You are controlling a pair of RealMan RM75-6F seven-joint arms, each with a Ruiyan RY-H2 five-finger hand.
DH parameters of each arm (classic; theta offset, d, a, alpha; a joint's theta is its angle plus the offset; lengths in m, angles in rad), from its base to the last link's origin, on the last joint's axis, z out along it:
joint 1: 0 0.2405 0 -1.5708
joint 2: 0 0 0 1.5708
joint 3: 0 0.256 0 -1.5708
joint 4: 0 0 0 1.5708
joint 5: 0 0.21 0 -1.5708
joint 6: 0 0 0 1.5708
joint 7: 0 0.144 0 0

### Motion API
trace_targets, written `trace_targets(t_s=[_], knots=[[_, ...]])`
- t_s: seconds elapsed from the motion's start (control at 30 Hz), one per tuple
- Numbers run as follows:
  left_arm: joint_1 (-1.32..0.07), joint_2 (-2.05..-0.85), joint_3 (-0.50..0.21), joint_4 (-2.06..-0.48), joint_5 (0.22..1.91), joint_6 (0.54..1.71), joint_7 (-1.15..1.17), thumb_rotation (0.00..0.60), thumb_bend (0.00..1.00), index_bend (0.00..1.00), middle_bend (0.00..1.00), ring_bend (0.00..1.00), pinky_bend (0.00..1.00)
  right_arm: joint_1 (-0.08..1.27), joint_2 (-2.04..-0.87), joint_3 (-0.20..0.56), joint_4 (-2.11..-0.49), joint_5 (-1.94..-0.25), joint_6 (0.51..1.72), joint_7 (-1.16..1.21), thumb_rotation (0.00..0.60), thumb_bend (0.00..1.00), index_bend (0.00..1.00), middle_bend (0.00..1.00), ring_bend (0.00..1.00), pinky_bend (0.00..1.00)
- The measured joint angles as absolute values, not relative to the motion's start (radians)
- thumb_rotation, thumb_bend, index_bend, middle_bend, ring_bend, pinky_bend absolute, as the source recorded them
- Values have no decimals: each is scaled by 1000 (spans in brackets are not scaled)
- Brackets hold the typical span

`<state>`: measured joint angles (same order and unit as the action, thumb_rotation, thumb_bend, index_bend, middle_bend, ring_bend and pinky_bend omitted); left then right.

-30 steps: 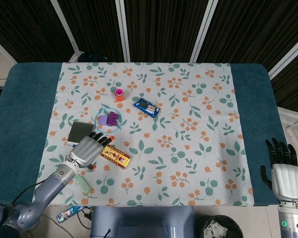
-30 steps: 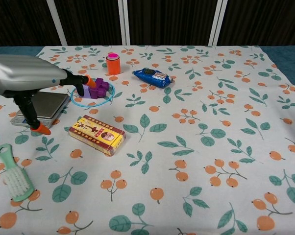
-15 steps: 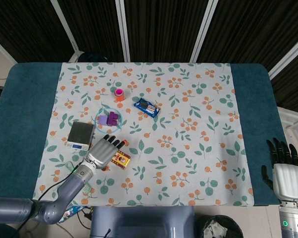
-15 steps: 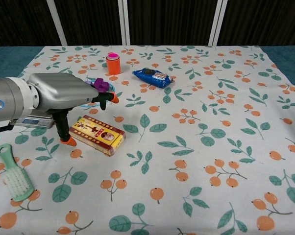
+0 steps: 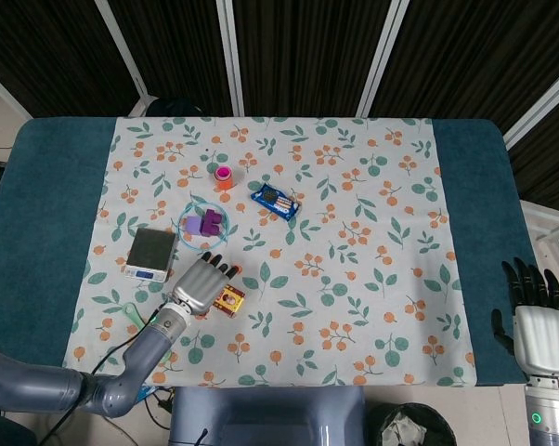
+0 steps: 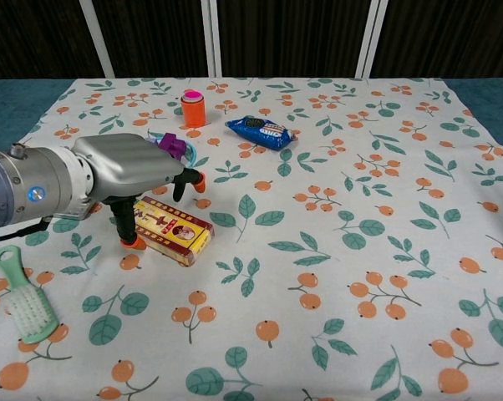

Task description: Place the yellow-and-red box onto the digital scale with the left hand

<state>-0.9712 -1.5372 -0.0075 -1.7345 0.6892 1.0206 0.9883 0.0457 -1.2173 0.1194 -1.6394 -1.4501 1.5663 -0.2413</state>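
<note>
The yellow-and-red box (image 6: 175,231) lies flat on the floral cloth at the front left, and only its right end (image 5: 230,300) shows in the head view. My left hand (image 6: 130,171) hovers over its left half with fingers apart. The thumb tip (image 6: 134,242) is down at the near left side, and the other fingertips (image 6: 198,179) reach past the far side. The box still rests on the cloth. The digital scale (image 5: 152,253) sits just behind and left of the hand. My right hand (image 5: 538,321) is held off the table's front right corner, fingers stretched out and holding nothing.
A purple block inside a blue ring (image 5: 203,223) lies right behind the hand. Further back stand an orange bottle (image 6: 193,109) and a blue snack pack (image 6: 262,132). A green brush (image 6: 26,301) lies at the front left edge.
My left hand has moved right from over the scale to above the box, and its thumb has come down beside the box. The box and the right hand have stayed put.
</note>
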Motion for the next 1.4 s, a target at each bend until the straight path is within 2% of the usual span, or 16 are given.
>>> trace_targets(t_s=[0.37, 0.67, 0.9, 1.17, 1.4], knots=[[-984, -1554, 13, -1714, 674, 1029, 1001, 600, 208, 212, 334, 160, 203, 46, -1217, 120, -1638, -1449, 1566, -237, 600, 551, 34, 67, 58, 25], [-990, -1563, 28, -1698, 684, 1026, 997, 600, 350, 268, 447, 248, 292, 46, -1217, 121, -1639, -1446, 1566, -236, 600, 550, 34, 67, 58, 26], [-988, -1556, 27, -1700, 701, 1039, 984, 600, 362, 273, 449, 250, 294, 46, -1219, 121, -1638, -1448, 1567, -237, 600, 550, 34, 67, 58, 26], [-983, -1488, 0, -1780, 748, 1072, 948, 600, 362, 273, 450, 250, 294, 46, -1220, 122, -1638, -1447, 1570, -240, 600, 550, 34, 67, 58, 25], [-969, -1376, -8, -1835, 739, 1105, 936, 600, 362, 273, 453, 256, 297, 45, -1220, 122, -1639, -1448, 1572, -239, 600, 550, 34, 67, 58, 26]])
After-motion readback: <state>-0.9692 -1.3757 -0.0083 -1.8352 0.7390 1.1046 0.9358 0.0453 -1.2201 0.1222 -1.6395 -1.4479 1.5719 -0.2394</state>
